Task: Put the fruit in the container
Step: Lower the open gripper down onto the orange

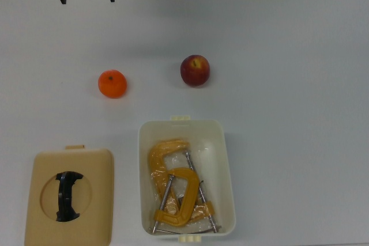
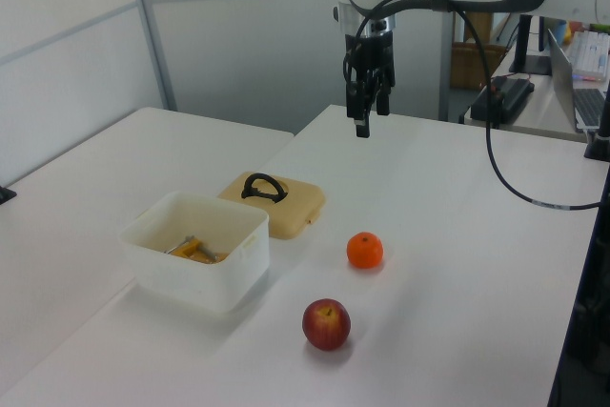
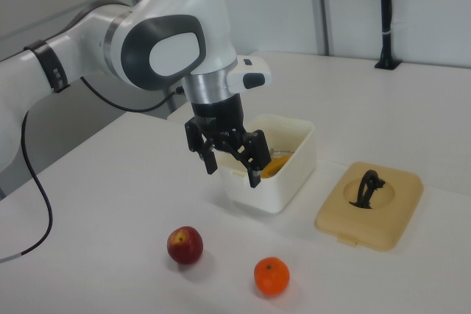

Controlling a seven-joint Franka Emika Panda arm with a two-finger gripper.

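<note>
While my pincer (image 3: 232, 161) hangs open and empty above the desk (image 1: 300, 84), I see the orange (image 1: 112, 83) and apple (image 1: 195, 71) both sitting outside the container (image 1: 226, 165), so nothing's done yet.

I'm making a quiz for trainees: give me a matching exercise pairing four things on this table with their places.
Things:
1. round orange citrus fruit
2. dark red apple
3. yellow-orange metal C-clamps
4. flat tan lid with black handle

Places:
A. inside the cream-white rectangular plastic tub
B. on the table, at the top view's lower left
C. on the table, beyond the tub's far end
D. on the table, beyond the lid

Pairs: 1-D, 2-C, 3-A, 4-B
</note>
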